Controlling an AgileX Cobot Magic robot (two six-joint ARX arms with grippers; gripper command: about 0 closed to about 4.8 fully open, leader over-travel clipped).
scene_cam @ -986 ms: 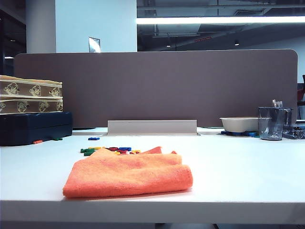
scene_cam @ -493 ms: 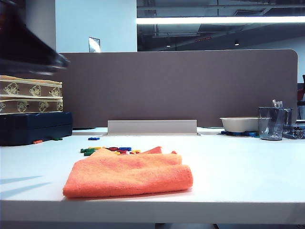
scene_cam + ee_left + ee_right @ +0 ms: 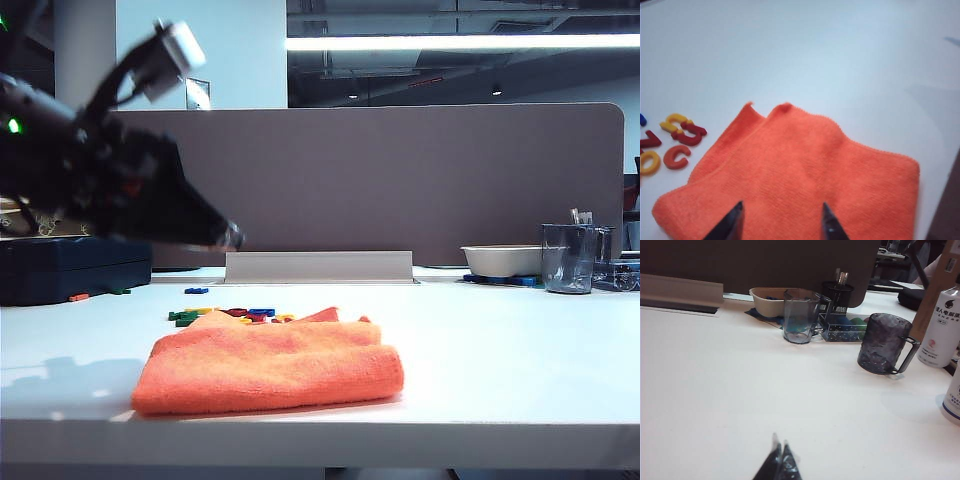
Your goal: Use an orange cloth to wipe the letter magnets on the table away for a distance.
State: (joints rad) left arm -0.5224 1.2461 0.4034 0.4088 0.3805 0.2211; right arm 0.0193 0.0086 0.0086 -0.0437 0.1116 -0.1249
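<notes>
1 orange cloth; L gripper above, R gripper shut.

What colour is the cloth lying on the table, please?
Bright orange cloth, clearest in the left wrist view.

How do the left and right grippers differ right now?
The left gripper has its jaws apart and hangs over the orange cloth, close to the letter magnets; the right gripper has its fingertips together over bare table, with the cups off to one side. The left arm shows in the exterior view; the right does not. Neither holds anything.
</notes>
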